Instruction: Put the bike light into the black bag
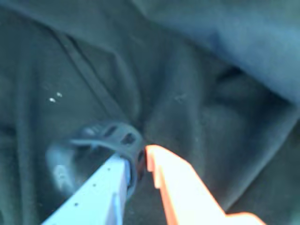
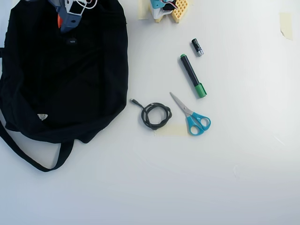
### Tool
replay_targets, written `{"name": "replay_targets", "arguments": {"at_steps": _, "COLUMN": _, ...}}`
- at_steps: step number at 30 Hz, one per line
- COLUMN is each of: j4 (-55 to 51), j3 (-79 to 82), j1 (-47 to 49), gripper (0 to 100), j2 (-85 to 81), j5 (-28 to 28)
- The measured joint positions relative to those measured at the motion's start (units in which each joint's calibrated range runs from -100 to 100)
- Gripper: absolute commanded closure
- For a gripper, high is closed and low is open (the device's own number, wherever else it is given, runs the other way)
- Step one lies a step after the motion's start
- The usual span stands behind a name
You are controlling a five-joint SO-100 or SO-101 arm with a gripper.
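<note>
In the wrist view the bike light [image 1: 110,136], a small dark ring-shaped strap, sits between my blue and orange fingers. My gripper [image 1: 138,161] is shut on the strap, with dark folds of the black bag [image 1: 211,108] all around it. From overhead, the black bag [image 2: 70,84] lies floppy at the left with its long strap trailing toward the front. My arm [image 2: 68,18] reaches into the bag's top edge. The fingertips and the bike light are hidden there.
On the white table to the right of the bag lie a coiled black cable [image 2: 156,116], teal-handled scissors [image 2: 192,117], a green-capped marker [image 2: 192,75] and a short black-and-silver cylinder [image 2: 197,47]. A yellow and teal object [image 2: 168,9] stands at the top edge.
</note>
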State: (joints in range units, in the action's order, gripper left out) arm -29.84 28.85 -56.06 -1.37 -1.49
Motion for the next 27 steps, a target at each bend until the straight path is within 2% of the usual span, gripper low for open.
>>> {"name": "replay_targets", "arguments": {"at_steps": 1, "j4": -0.09, "j3": 0.00, "j1": 0.00, "gripper": 73, "j2": 0.00, "j5": 0.20}}
{"name": "replay_targets", "arguments": {"at_steps": 3, "j4": -0.09, "j3": 0.00, "j1": 0.59, "gripper": 68, "j2": 0.00, "j5": 0.20}}
{"name": "replay_targets", "arguments": {"at_steps": 6, "j4": -4.98, "j3": -0.47, "j1": 4.41, "gripper": 68, "j2": -4.98, "j5": -0.24}}
{"name": "replay_targets", "arguments": {"at_steps": 7, "j4": -8.59, "j3": -0.39, "j1": 6.83, "gripper": 68, "j2": -12.12, "j5": -0.24}}
{"name": "replay_targets", "arguments": {"at_steps": 9, "j4": -13.31, "j3": -0.47, "j1": 13.45, "gripper": 84, "j2": -23.83, "j5": 0.10}}
{"name": "replay_targets", "arguments": {"at_steps": 10, "j4": -14.08, "j3": -0.47, "j1": 17.78, "gripper": 96, "j2": -27.15, "j5": 0.68}}
{"name": "replay_targets", "arguments": {"at_steps": 14, "j4": -14.60, "j3": -0.55, "j1": 40.41, "gripper": 98, "j2": -36.61, "j5": 9.18}}
{"name": "replay_targets", "arguments": {"at_steps": 16, "j4": -16.40, "j3": 0.08, "j1": 48.35, "gripper": 98, "j2": -38.52, "j5": 10.94}}
{"name": "replay_targets", "arguments": {"at_steps": 19, "j4": -19.75, "j3": 2.99, "j1": 49.60, "gripper": 98, "j2": -42.59, "j5": 10.94}}
{"name": "replay_targets", "arguments": {"at_steps": 27, "j4": -21.64, "j3": 37.11, "j1": 55.40, "gripper": 98, "j2": -56.04, "j5": 11.14}}
